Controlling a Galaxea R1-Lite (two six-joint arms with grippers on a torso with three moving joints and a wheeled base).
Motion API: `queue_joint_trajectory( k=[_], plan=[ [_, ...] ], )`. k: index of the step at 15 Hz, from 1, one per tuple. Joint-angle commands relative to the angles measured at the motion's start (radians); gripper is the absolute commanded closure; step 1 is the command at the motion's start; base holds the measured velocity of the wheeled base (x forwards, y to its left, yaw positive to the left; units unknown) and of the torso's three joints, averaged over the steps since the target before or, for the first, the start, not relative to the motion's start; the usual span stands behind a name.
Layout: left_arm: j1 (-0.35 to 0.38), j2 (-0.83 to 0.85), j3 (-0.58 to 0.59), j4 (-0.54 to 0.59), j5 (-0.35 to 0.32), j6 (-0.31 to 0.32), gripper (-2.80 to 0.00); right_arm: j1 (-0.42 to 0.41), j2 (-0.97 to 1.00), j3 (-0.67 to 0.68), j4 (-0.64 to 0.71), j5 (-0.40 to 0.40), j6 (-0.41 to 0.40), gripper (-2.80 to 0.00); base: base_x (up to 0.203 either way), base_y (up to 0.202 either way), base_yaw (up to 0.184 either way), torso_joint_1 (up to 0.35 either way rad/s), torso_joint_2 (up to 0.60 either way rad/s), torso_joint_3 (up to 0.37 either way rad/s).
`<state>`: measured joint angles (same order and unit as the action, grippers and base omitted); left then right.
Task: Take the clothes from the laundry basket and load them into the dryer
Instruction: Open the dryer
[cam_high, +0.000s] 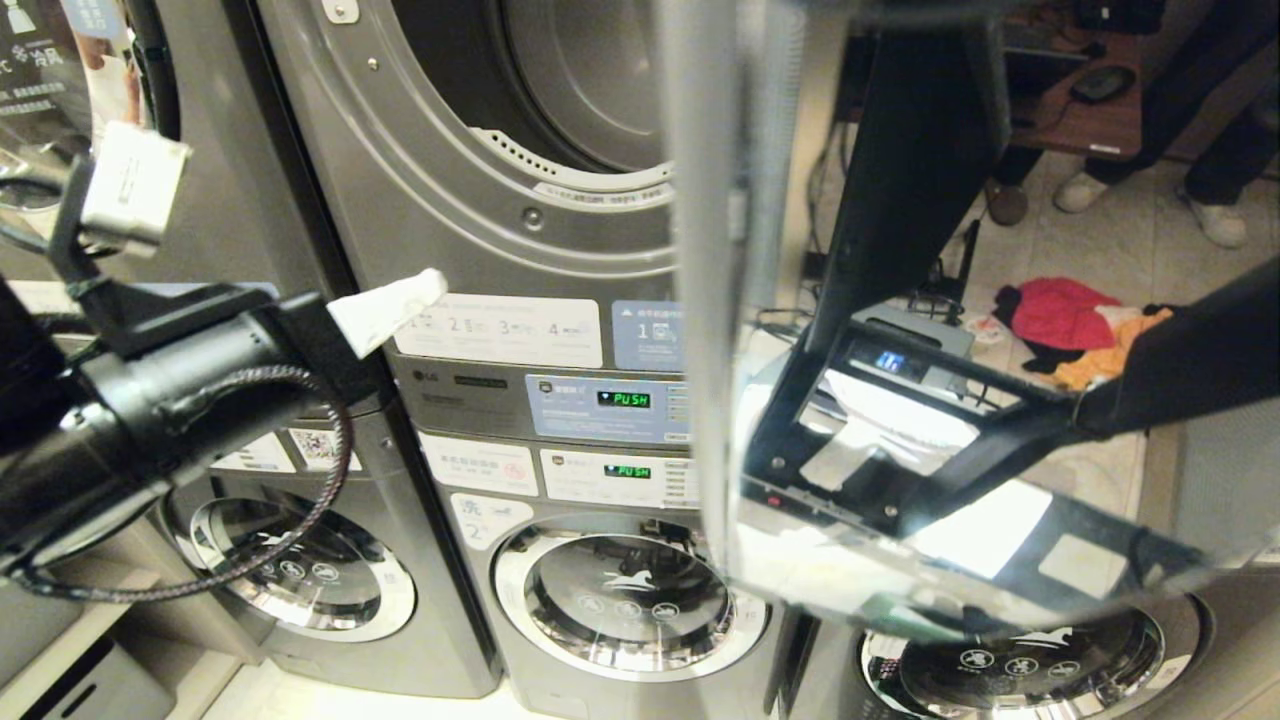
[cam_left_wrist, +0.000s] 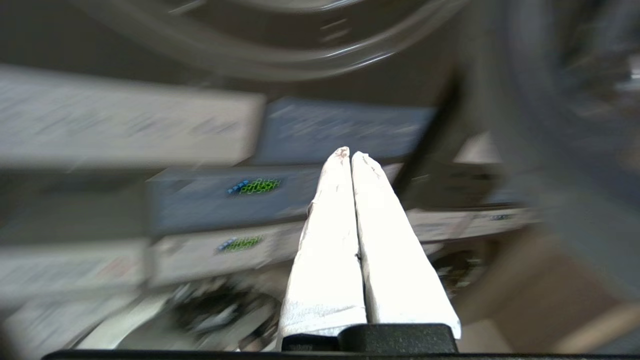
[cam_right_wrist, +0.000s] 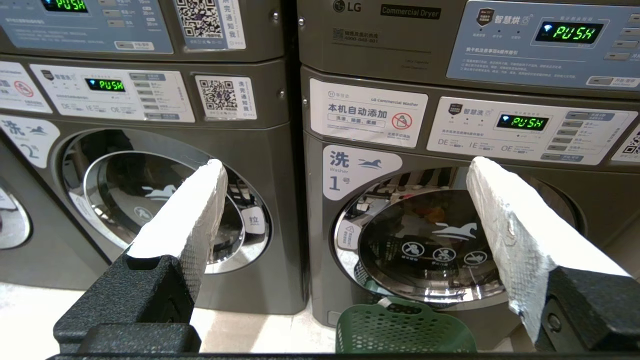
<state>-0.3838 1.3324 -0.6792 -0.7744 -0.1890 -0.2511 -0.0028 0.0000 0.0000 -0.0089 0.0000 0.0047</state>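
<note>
Fingers (cam_left_wrist: 345, 235) of the left claw (cam_high: 425, 290) pressed together on nothing, raised before the dryer (cam_high: 520, 150) panel below its open drum, while the right claw (cam_right_wrist: 345, 172) gapes wide, empty, above the green basket (cam_right_wrist: 405, 330) by the lower washer (cam_right_wrist: 440, 240).

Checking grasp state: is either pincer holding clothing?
Nothing held. Left pincer is shut empty by the dryer panel; right pincer is open, empty.

Left claw (cam_left_wrist: 351, 156) raised, seemingly closed; right claw (cam_right_wrist: 345, 167) wide.
</note>
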Motion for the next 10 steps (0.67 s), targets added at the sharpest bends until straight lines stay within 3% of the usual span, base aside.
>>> queue_joint_trajectory(
  k=[1, 5, 8, 10],
  plan=[
    [0.154, -0.091, 0.121, -0.003, -0.012, -0.002, 0.0, 0.0, 0.002, 0.006, 0.0, 0.0, 0.0, -2.8, 0.0, 0.0, 0.0, 0.0, 0.0, 0.0],
    [0.505, -0.28, 0.448, 0.057, -0.145, 0.0, 0.0, 0.0, 0.002, 0.006, 0.0, 0.0, -0.002, -2.8, 0.0, 0.0, 0.0, 0.0, 0.0, 0.0],
    [0.572, -0.475, 0.608, 0.185, -0.171, 0.02, 0.0, 0.0, 0.002, 0.006, 0.001, 0.0, -0.003, -2.8, 0.0, 0.0, 0.0, 0.0, 0.0, 0.0],
    [0.58, -0.612, 0.669, 0.33, -0.114, 0.049, 0.0, 0.0, 0.002, 0.006, 0.0, -0.002, -0.002, -2.8, 0.0, 0.0, 0.0, 0.0, 0.0, 0.0]
  ],
)
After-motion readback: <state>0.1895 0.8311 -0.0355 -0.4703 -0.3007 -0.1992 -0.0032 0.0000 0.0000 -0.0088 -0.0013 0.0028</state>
